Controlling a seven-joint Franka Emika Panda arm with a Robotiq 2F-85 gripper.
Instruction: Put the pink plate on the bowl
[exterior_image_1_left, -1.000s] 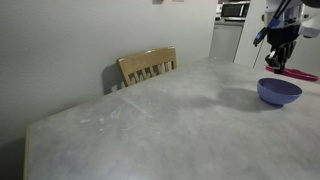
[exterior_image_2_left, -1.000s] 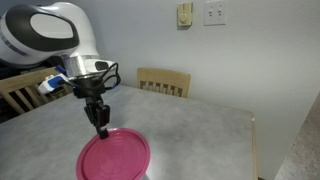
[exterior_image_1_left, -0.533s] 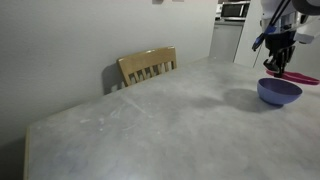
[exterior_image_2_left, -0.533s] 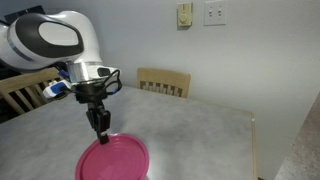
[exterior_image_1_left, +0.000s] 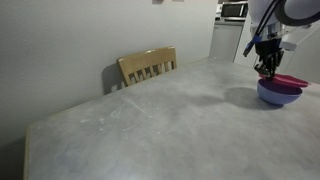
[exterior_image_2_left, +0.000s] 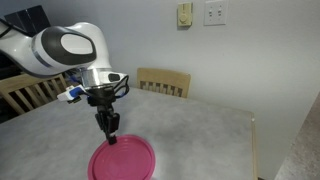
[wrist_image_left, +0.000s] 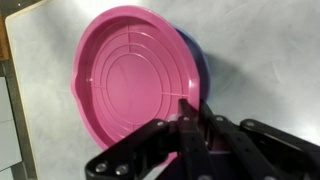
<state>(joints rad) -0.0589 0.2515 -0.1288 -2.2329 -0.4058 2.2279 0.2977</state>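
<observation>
Pink plate (wrist_image_left: 130, 80) lies over the bowl (wrist_image_left: 203, 68) and covers it almost wholly; in the wrist view only a sliver of blue shows past the plate's right edge. The gripper (wrist_image_left: 190, 108) has its fingers drawn together on the plate's rim, pinching it from above. In an exterior view the gripper (exterior_image_2_left: 112, 138) points down at a slant at the far edge of the plate (exterior_image_2_left: 123, 160). In an exterior view the plate (exterior_image_1_left: 290, 81) is held tilted over the bowl (exterior_image_1_left: 278, 95), at the right end of the grey table (exterior_image_1_left: 150, 120) (whether its weight rests fully on the bowl cannot be told). A wooden chair (exterior_image_1_left: 148, 66) stands at the table's far side, against the wall
</observation>
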